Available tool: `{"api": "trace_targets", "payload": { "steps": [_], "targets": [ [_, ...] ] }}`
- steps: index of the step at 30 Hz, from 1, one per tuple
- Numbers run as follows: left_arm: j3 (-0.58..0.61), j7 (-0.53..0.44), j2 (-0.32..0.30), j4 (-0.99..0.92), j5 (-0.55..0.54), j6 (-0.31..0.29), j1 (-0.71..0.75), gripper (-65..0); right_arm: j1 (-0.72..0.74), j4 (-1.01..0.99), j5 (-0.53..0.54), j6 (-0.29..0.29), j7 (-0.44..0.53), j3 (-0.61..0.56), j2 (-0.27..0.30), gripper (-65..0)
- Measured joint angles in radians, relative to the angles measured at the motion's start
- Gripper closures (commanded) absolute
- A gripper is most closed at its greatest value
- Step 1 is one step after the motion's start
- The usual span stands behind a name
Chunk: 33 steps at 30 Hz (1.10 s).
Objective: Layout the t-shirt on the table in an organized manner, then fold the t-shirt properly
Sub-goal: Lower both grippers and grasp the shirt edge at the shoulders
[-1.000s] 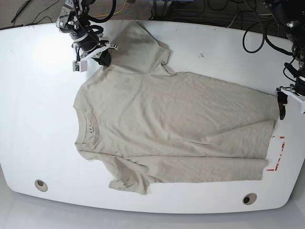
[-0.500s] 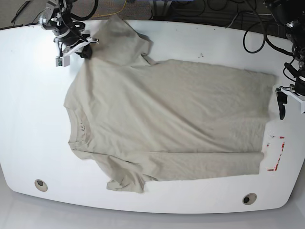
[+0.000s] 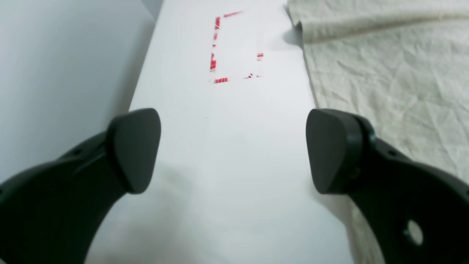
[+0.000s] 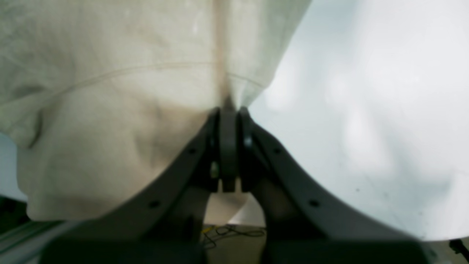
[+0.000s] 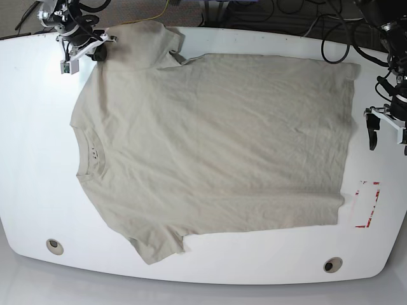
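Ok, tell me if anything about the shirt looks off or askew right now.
The t-shirt lies mostly flat on the table, but its far sleeve is bunched and lifted where the right gripper pinches it with shut jaws. The near sleeve curls slightly. Nothing looks damaged.

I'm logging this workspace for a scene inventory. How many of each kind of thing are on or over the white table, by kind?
t-shirt: 1
red tape rectangle: 1
round grommet holes: 2
robot tools, left tool and right tool: 2
Total: 6
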Motion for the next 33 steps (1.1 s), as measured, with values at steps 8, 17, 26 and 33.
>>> {"api": "trace_targets", "payload": {
  "steps": [8, 17, 26, 33],
  "targets": [
    [0.026, -0.01, 0.003, 0.002, -0.003, -0.005, 0.008, -59.6, -0.034, 0.006, 0.014, 0.002, 0.003, 0.001, 0.005, -0.3],
    [0.067, 0.0, -0.002, 0.009, 0.002, -0.047, 0.063, -59.7, -0.033, 0.008, 0.014, -0.001, -0.003, -0.001, 0.005, -0.4],
    [0.073, -0.001, 0.063, 0.05, 0.002, -0.149, 0.142, -59.7, -0.03, 0.008, 0.014, 0.0, -0.01, -0.002, 0.008, -0.4],
    [0.076, -0.006, 0.071, 0.05, -0.005, -0.158, 0.213, -59.7, -0.013, 0.008, 0.009, 0.0, -0.018, -0.004, 0.006, -0.4]
  ]
}}
